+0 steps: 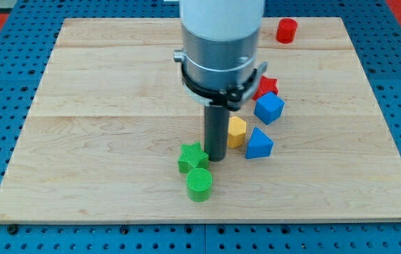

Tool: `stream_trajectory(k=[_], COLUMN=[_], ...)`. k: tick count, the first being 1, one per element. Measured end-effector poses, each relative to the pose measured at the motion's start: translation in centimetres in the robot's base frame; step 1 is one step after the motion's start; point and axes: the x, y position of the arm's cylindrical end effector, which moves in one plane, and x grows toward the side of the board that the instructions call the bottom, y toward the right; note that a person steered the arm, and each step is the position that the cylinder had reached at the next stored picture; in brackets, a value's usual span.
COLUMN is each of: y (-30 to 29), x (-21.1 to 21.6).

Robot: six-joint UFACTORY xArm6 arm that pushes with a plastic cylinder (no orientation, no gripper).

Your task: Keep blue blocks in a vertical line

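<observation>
A blue cube (269,108) lies right of the board's middle. A blue triangular block (258,144) lies just below it, slightly to the left. My tip (216,159) stands on the board left of the blue triangular block, between the green star (192,156) and the yellow block (236,132). The tip is close beside the green star's right side and apart from both blue blocks.
A red star-like block (266,87) sits just above the blue cube, partly behind the arm's body. A green cylinder (199,184) lies below the green star. A red cylinder (286,30) stands near the board's top edge, right of centre.
</observation>
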Motion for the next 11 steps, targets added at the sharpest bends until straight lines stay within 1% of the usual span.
stream_trajectory(k=[1, 2, 3, 5, 6, 7, 8, 10, 11], y=[-1.9, -0.8, 6.5, 6.8, 6.6, 8.1, 8.3, 8.2, 8.5], x=[0.1, 0.4, 0.4, -1.8, -4.8, -5.6, -7.0, -12.0, -15.3])
